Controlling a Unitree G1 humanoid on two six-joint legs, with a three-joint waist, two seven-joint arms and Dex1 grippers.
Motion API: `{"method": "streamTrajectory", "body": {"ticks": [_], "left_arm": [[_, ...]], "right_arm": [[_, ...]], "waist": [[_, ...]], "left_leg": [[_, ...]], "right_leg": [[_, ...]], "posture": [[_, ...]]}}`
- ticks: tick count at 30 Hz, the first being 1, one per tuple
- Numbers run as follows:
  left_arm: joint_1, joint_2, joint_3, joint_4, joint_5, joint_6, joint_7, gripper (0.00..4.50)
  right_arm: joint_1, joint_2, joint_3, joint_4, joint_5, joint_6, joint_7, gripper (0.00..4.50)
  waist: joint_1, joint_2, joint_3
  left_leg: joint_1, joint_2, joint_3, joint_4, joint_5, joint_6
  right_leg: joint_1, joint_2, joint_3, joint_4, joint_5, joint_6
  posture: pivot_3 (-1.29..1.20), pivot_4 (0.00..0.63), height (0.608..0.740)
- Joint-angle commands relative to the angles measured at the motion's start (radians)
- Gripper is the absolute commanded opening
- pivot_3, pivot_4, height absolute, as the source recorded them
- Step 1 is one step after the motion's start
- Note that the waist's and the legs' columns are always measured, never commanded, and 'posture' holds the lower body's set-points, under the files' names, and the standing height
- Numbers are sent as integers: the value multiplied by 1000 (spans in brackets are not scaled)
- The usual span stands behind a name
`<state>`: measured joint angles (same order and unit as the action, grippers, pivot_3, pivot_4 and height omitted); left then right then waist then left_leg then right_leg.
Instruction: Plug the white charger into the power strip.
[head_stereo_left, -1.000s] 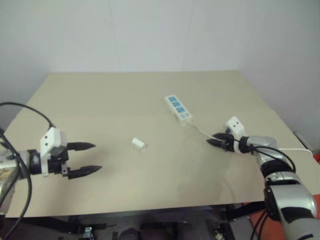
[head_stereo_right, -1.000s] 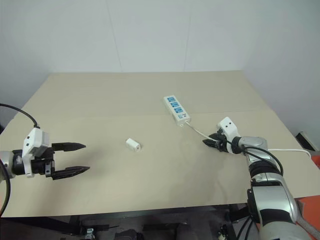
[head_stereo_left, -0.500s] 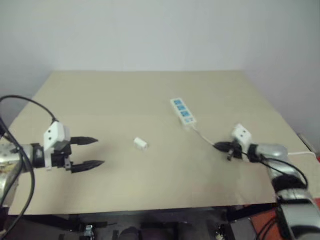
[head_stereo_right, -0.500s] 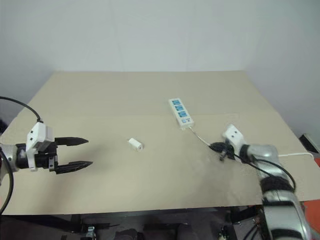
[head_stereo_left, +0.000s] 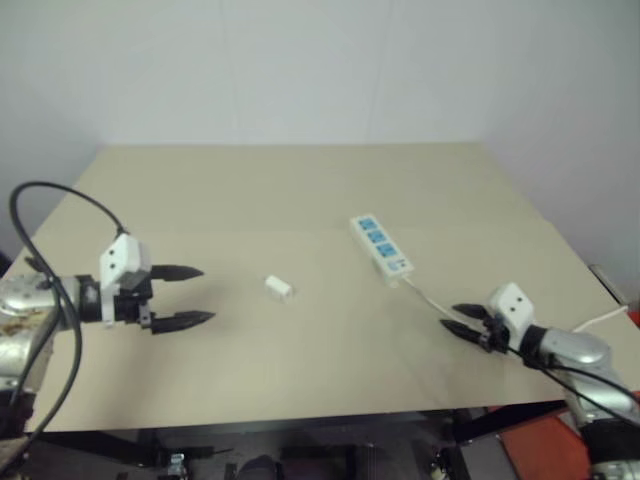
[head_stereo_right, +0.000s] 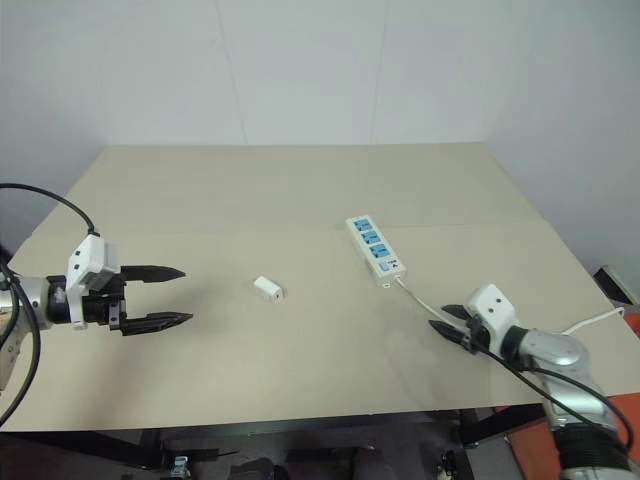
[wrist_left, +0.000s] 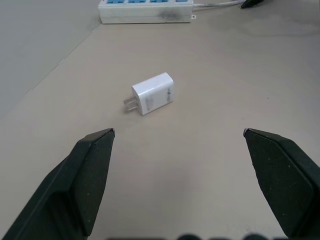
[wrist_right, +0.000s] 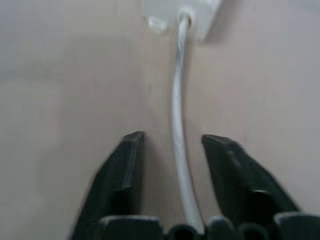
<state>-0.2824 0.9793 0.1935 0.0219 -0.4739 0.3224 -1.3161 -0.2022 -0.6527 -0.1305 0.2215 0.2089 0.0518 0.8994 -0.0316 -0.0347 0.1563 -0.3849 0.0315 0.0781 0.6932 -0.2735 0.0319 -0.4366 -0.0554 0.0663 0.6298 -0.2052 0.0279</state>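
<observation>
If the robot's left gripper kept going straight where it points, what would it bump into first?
Probably the small white plastic charger block lying on the tan table. It sits ahead of the open left gripper, between its black fingers' lines.

On the worktop (head_stereo_right: 300, 190), the white charger (head_stereo_right: 267, 288) lies at frame centre, the power strip (head_stereo_right: 376, 249) to its upper right, its cord (head_stereo_right: 425, 300) trailing toward the lower right. Left gripper (head_stereo_right: 178, 295) sits at left, right gripper (head_stereo_right: 448, 324) at lower right astride the cord.
</observation>
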Motion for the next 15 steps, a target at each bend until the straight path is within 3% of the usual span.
{"method": "streamTrajectory", "body": {"ticks": [1,3,15], "left_arm": [[-19,-2,8,11,5,-30,-4,4500],[-17,-4,9,11,7,-36,3,4500],[61,5,52,-46,-14,-12,26,4500]], "right_arm": [[-33,51,-10,-63,12,41,-94,3800],[-57,95,10,-63,-2,43,-137,4464],[-265,265,49,103,-47,32,-325,4464]], "waist": [[0,0,0],[0,0,0],[-11,0,0]], "left_leg": [[-1,0,0,0,0,0],[-1,0,0,0,0,0],[-3,0,0,0,0,0]], "right_leg": [[-1,0,0,0,0,0],[-1,0,0,0,0,0],[-3,0,0,0,0,0]], "posture": [[0,150,740],[0,150,740],[0,150,740]]}}
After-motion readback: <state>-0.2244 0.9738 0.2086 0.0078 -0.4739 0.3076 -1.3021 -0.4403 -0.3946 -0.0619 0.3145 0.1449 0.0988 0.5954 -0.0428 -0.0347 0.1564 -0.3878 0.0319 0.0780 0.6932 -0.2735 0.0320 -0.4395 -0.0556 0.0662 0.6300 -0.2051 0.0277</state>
